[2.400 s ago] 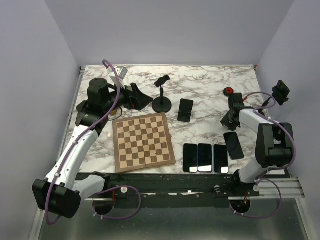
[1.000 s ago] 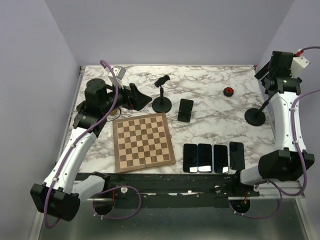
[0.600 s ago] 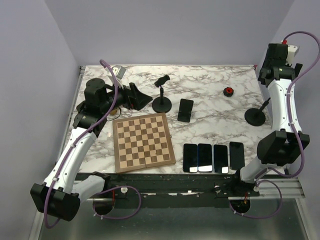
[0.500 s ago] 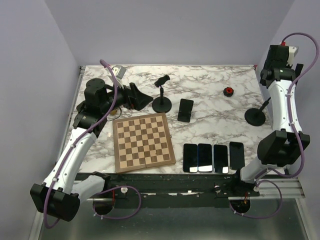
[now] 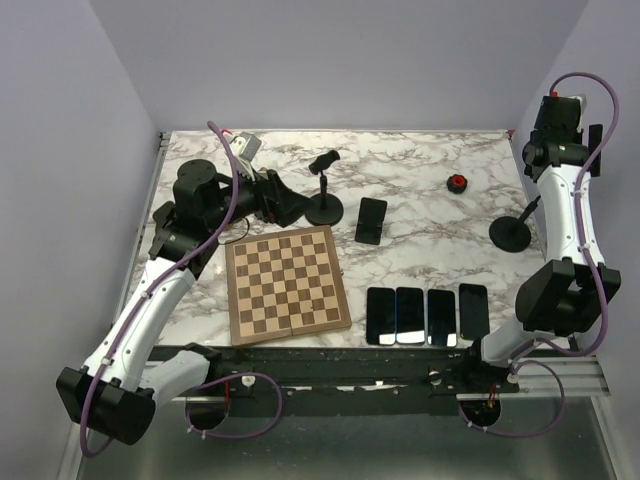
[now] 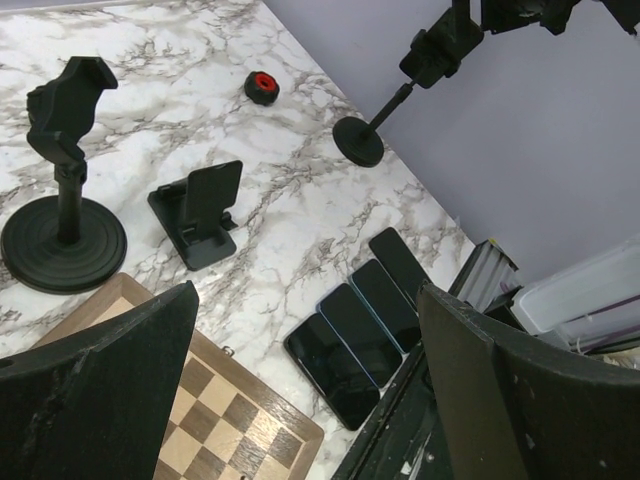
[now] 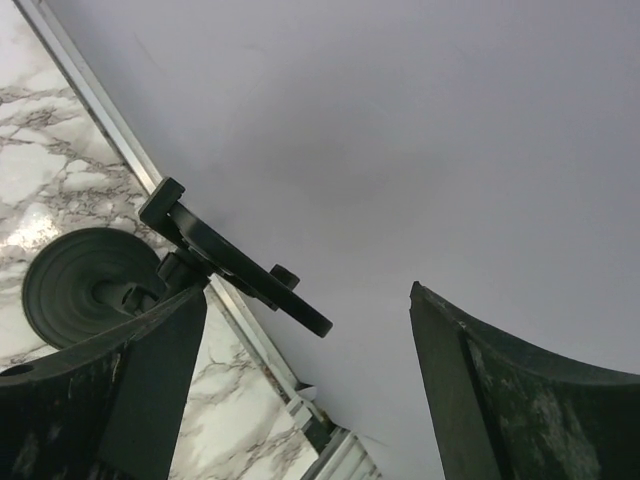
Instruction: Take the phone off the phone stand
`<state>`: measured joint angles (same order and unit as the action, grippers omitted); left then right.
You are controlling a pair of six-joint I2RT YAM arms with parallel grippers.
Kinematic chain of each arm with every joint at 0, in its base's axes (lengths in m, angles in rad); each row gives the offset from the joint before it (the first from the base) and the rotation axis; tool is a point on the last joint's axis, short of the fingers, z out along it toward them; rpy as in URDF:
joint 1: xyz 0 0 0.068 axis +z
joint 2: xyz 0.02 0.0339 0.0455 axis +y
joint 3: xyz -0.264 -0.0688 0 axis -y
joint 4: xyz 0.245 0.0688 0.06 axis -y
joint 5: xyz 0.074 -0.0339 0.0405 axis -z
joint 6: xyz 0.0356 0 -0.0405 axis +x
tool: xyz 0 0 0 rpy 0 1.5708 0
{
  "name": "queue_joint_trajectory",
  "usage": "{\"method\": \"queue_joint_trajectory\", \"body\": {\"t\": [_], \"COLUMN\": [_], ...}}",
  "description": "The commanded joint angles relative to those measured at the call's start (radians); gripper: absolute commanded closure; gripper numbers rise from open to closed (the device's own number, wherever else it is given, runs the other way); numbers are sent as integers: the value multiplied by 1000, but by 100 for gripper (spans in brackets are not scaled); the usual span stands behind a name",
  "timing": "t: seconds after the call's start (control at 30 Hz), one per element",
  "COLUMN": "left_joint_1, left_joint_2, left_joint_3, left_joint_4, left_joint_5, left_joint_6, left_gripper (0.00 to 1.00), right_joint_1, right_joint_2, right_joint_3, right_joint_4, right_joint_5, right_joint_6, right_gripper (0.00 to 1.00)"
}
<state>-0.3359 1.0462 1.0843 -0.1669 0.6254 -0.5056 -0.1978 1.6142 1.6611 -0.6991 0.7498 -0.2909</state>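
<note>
marble, white veined with grey, tops the table, boxed in by pale lilac walls. a brown-and-cream wooden chessboard lies left of centre, and four black slab phones lie side by side at the near edge. the low black folding phone stand is empty mid-table, near a black round-based pole stand, with a small red knob further off. the left gripper hangs over the table, fingers spread wide around nothing. the right gripper, high by the right wall, is equally spread and empty.
</note>
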Motion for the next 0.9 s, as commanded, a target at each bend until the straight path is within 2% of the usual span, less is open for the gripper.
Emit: {"method": "queue_joint_trajectory", "body": {"t": [0.0, 0.07, 0.43, 0.53, 0.67, 0.87], "left_joint_1": [-21, -22, -20, -20, -20, -18], "left_joint_2": [-13, -12, -2, 0, 0, 3], "left_joint_3": [8, 9, 17, 17, 17, 17], "left_joint_4": [7, 5, -14, -14, -14, -13], "left_joint_5": [19, 18, 1, 2, 3, 5], "left_joint_6": [7, 10, 32, 32, 30, 29], "left_gripper": [1, 1, 2, 2, 1, 1], "right_joint_1": [-5, -7, -27, -32, -32, -31], "right_joint_2": [28, 32, 48, 34, 26, 3], "right_joint_3": [-8, -18, -76, -108, -111, -81], "right_joint_4": [21, 22, 68, 90, 95, 54], "right_joint_5": [-54, -76, -113, -103, -96, -130], "right_joint_6": [-56, -59, -68, -83, -87, -56], "right_gripper": [14, 18, 22, 29, 49, 69]}}
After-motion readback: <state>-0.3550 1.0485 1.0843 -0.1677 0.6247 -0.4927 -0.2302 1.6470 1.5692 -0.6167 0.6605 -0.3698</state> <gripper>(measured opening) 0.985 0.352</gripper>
